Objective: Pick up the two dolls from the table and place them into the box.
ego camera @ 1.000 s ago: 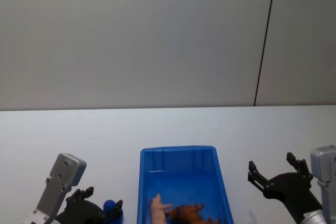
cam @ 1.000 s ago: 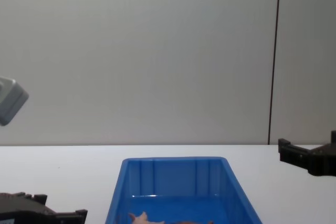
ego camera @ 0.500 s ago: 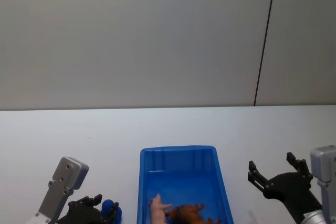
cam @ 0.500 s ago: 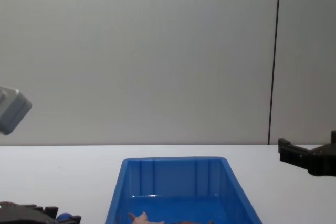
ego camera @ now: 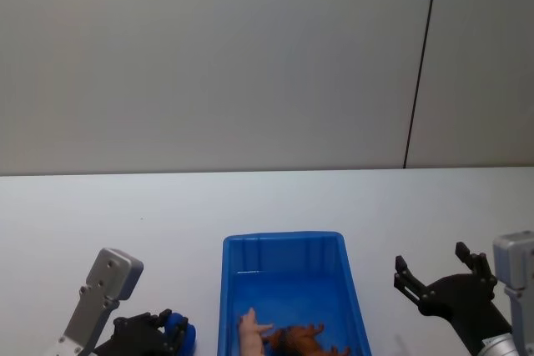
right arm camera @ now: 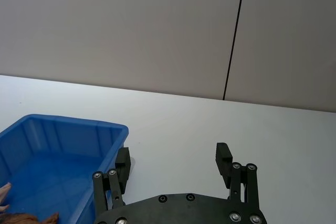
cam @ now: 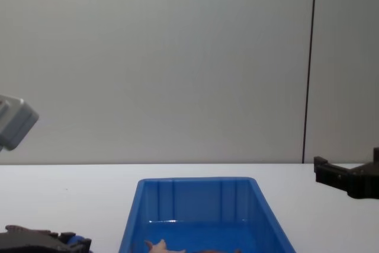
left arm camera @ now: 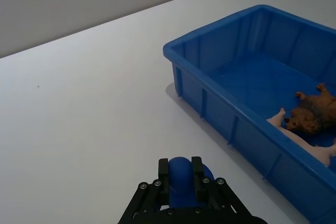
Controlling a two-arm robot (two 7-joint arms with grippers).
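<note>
Both dolls lie inside the blue box at its near end. The pale pink doll rests next to the brown shaggy doll. In the left wrist view the brown doll lies beside the pink doll on the floor of the box. My left gripper sits low over the table left of the box, its fingers drawn in around a blue rounded piece. My right gripper hovers open and empty to the right of the box.
A bare white table spreads around the box, with a plain grey wall behind. A thin dark vertical seam runs down the wall at the right.
My left gripper's fingers have drawn together around the blue piece, and the arm has sunk slightly. The right gripper and both dolls have stayed still.
</note>
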